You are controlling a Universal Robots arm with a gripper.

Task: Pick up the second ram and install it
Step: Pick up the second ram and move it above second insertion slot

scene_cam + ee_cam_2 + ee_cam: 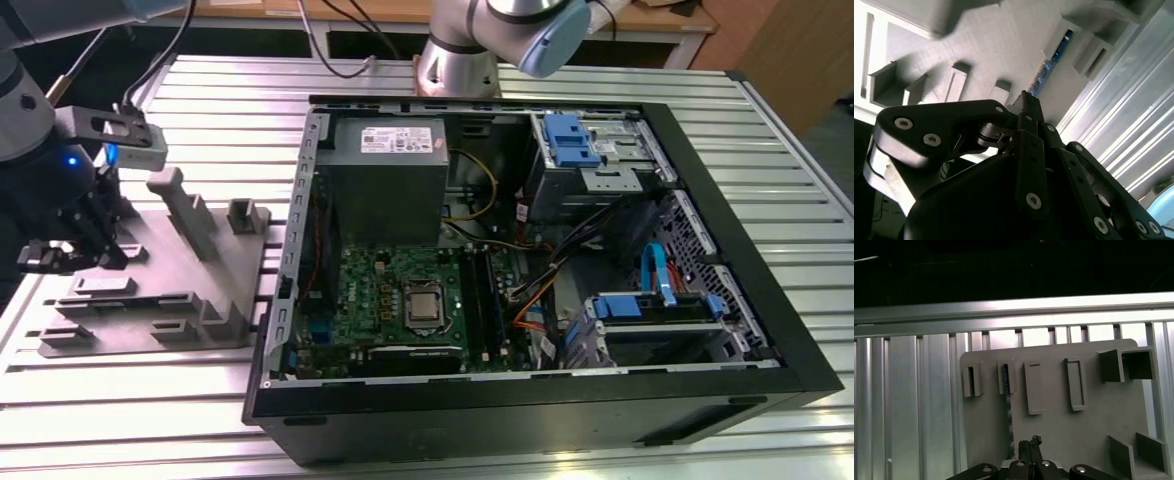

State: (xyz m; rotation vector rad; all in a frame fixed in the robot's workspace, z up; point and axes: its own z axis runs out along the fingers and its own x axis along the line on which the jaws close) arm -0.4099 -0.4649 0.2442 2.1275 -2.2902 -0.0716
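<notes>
The ram [1007,405] is a thin blue-and-dark strip standing on edge in a slot of the grey holder plate [1054,430]. In the second wrist view the ram [1054,60] runs from the slot up to my fingertips. My gripper [1029,446] hangs over the plate with its fingers pressed together and no gap between them. The strip lies a little to one side of the fingertips, and I cannot see it clasped. In the exterior view my gripper [78,262] is over the holder plate [200,300], at that view's left, beside the computer.
An open black computer case [534,400] lies in the middle of the ribbed metal table [134,400], with the green motherboard [400,300] exposed inside. Cables and blue drive brackets [641,305] fill the exterior view's right of the case. Another arm's base [461,60] stands behind.
</notes>
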